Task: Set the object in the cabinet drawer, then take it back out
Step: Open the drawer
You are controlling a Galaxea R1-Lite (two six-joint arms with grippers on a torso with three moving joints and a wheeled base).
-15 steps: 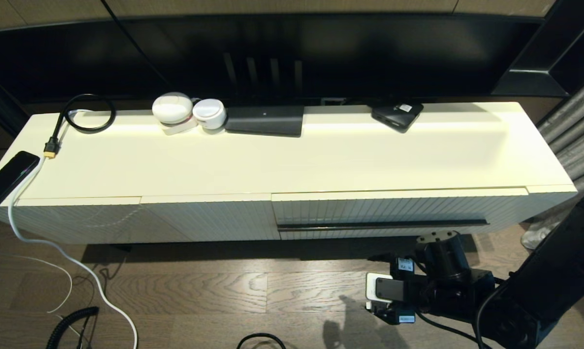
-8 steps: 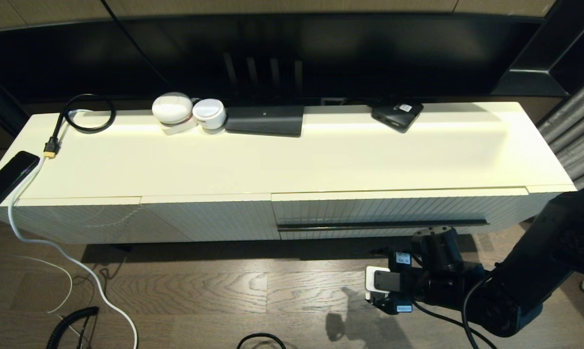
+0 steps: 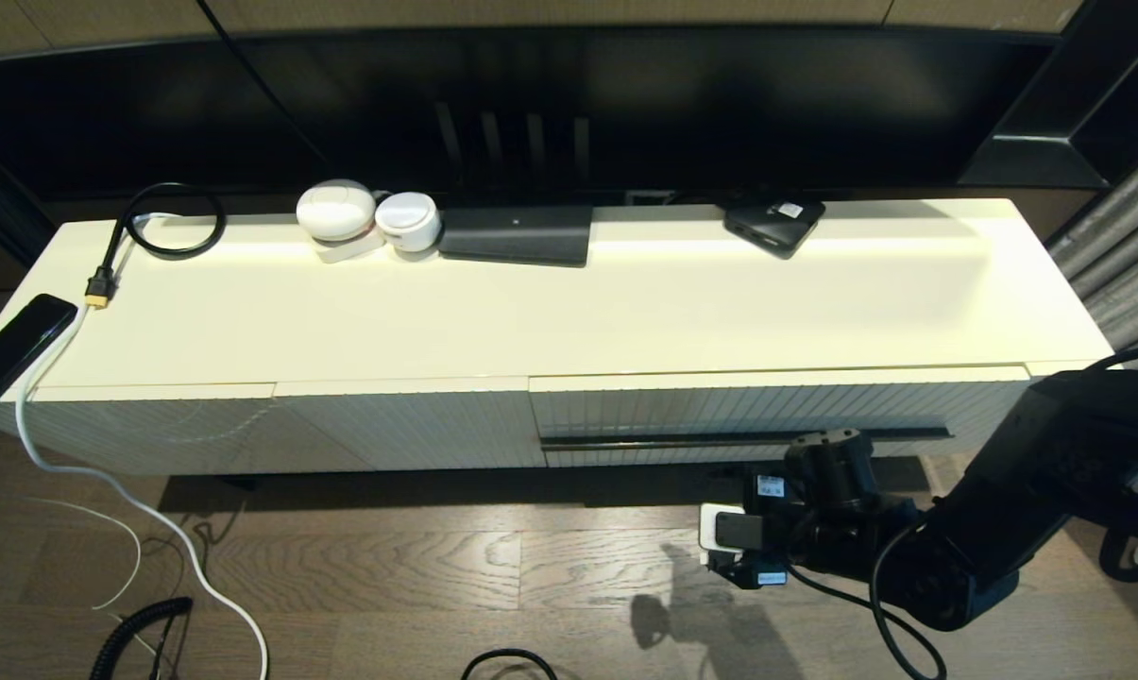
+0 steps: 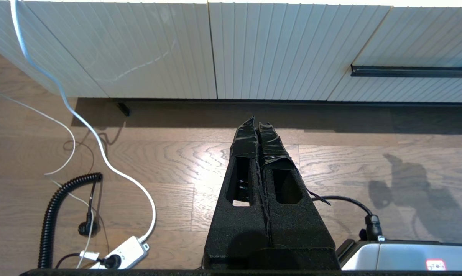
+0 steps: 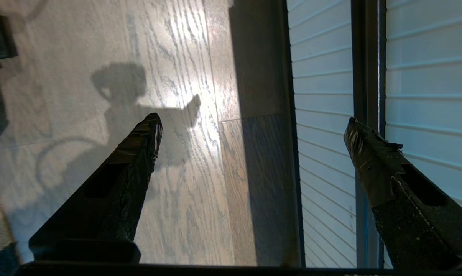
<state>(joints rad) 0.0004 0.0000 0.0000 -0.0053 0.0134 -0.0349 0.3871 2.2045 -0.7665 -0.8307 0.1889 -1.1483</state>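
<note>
The drawer (image 3: 776, 416) sat closed, right of the plain panels. Stiff and probably light-running, it was best taken by its thin, likely slippery handle (image 3: 746, 439). The right gripper (image 5: 254, 126) hovered just below the handle, fingers spread; the left gripper (image 4: 258, 128) waited clenched above the floor.

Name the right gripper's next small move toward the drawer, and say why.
Probably ease the right gripper forward until its open fingers straddle the black bar handle. The cabinet drawer is shut, and the gripper hangs low just in front of it, holding nothing.
</note>
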